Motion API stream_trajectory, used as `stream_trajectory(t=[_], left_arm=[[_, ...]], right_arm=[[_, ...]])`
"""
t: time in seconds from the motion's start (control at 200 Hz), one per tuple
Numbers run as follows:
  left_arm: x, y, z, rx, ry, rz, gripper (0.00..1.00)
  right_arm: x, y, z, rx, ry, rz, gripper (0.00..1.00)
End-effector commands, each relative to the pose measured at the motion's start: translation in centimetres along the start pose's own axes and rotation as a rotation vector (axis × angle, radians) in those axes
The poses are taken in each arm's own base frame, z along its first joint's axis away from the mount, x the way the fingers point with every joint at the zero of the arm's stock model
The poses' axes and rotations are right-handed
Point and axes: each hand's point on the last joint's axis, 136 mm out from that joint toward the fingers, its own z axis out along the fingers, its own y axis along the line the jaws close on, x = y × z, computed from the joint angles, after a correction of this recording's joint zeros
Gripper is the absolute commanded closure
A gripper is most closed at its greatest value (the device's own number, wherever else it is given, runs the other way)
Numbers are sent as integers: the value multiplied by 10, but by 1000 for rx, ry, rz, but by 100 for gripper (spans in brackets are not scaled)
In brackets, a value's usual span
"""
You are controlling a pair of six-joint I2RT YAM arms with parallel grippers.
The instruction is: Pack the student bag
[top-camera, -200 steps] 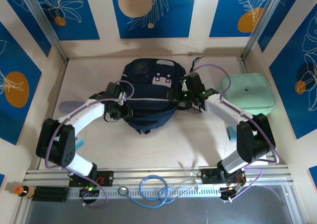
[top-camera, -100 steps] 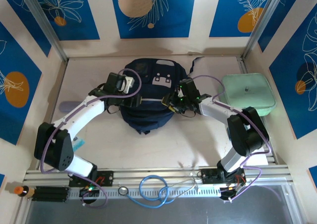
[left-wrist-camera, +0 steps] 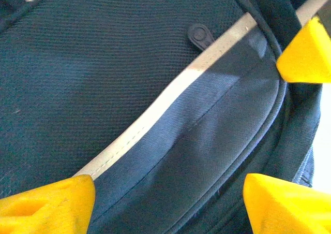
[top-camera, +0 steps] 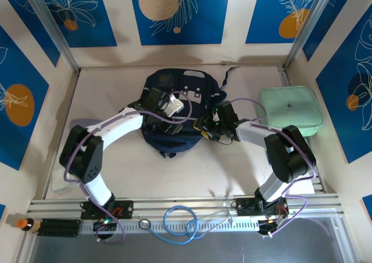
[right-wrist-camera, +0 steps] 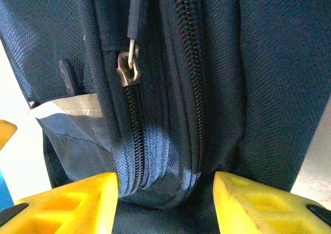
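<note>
**Student bag [top-camera: 174, 82] with right fingers part open at its right side, left fingers [left-wrist-camera: 46, 200] spread over its front**

The navy bag is seen lying on the surface [top-camera: 192, 170] in the upper centre of the top view, with a mint-green case [top-camera: 290, 109] well apart at the right of the frame. In the right wrist view, a bunched fold carrying a zip [right-wrist-camera: 132, 135] lies between the part-open right fingers [right-wrist-camera: 72, 203]. The left fingers are held wide apart and empty, just above the front panel, which is crossed by a pale stripe [left-wrist-camera: 155, 115].

Arms [top-camera: 116, 125] bent inward; left fingers [left-wrist-camera: 46, 205] spread wide; right fingers [right-wrist-camera: 67, 203] half-closed, not pinching.
</note>
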Motion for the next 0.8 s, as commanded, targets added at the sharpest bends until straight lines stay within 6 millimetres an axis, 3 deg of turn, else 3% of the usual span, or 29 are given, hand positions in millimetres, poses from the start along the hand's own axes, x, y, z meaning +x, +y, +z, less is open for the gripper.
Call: stream_trajectory(t=[0.0,0.3,0.495,0.62,0.715,0.795], left_arm=[[6,-5,9,-12,102,176,26],[20,-20,22,86,227,343,26],[21,7,35,-18,305,447,29],[5,14,40,-54,276,453,40],[-5,9,36,-30,244,445,62],[-10,5,31,-12,229,435,70]], right_arm=[[14,-24,2,56,54,72,47],[8,-13,-8,30,25,41,47],[-10,-8,-23,6,-9,21,47],[-19,-5,-34,-15,-39,11,47],[-24,-1,-44,-30,-70,-5,47],[-28,3,-53,-38,-94,-27,46]])
